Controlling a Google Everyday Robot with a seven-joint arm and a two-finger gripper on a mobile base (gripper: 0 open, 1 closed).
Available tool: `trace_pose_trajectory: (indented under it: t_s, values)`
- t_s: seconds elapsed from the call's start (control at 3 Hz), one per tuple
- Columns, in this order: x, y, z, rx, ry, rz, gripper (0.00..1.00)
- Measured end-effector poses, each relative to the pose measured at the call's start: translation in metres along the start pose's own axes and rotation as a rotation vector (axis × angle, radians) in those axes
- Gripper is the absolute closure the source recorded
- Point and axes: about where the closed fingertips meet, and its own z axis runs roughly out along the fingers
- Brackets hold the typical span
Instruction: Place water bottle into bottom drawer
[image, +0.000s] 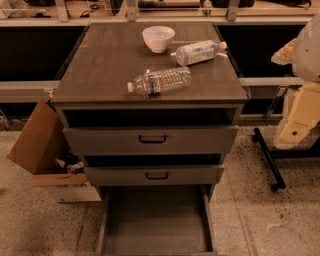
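Gripper (298, 117) hangs at the right edge of the view, beside the cabinet and well apart from the water bottle (160, 81). Spread or closed: spread wide.

Bottle lies on its side on the cabinet top, near the front edge. Long axis runs roughly left-right, white cap to the left, base right and slightly farther back.

Bottom drawer (155, 220) stands pulled out.

Step in hand, as I judge it: the reach. Best to close across the ribbed body near the label, square to the axis, since it could roll. Steer clear of the pale-label bottle (200, 51) and white bowl (158, 38) behind.
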Motion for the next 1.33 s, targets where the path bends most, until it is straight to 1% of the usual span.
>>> trace_pose_trajectory:
  t_s: [0.33, 0.67, 1.0, 1.33]
  values:
    - [0.000, 0.000, 0.000, 0.000, 0.000, 0.000, 0.00]
    - [-0.009, -0.020, 0.011, -0.007, -0.031, -0.043, 0.00]
    - [-0.025, -0.046, 0.031, -0.014, -0.102, -0.100, 0.00]
    - [-0.047, -0.065, 0.055, -0.022, -0.180, -0.168, 0.00]
